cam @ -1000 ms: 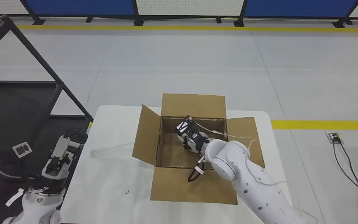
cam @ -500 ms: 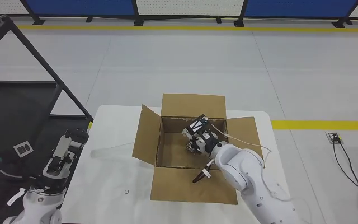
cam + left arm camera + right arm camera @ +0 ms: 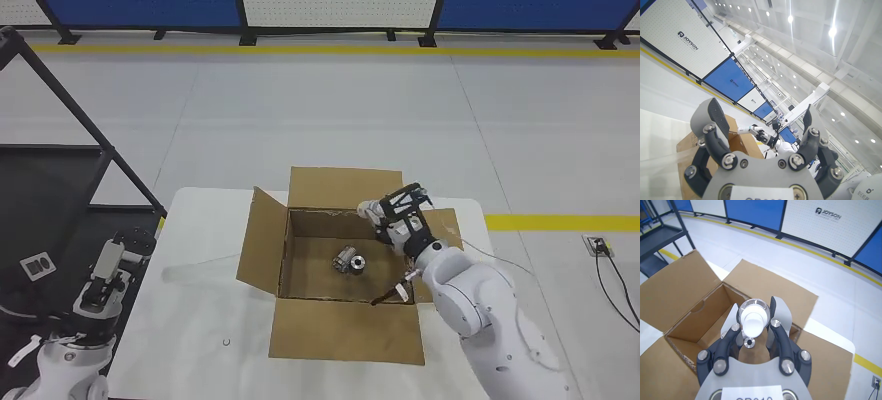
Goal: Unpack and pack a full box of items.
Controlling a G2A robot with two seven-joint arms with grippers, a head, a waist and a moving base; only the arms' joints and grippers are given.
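The right hand is closed on a white bottle, its fingers pinching it near the silvery collar, and holds it above the far right corner of the open box. From the wrist the bottle points back at the camera between the fingers of the hand. A small metal piece lies on the box floor, well below the bottle. I take this for the unpacking half, with the bottle on its way out. To do it well I would keep the squeeze firm, since most of the bottle hangs out to one side of the grip and could swing. I would carry it high over the right flap so nothing catches the cardboard. Then I would bring it low over a bare part of the desk beside the box before letting go, and lay it where it cannot roll off. The left hand sits near the desk's left edge, well apart from the box, spread wide and holding nothing.
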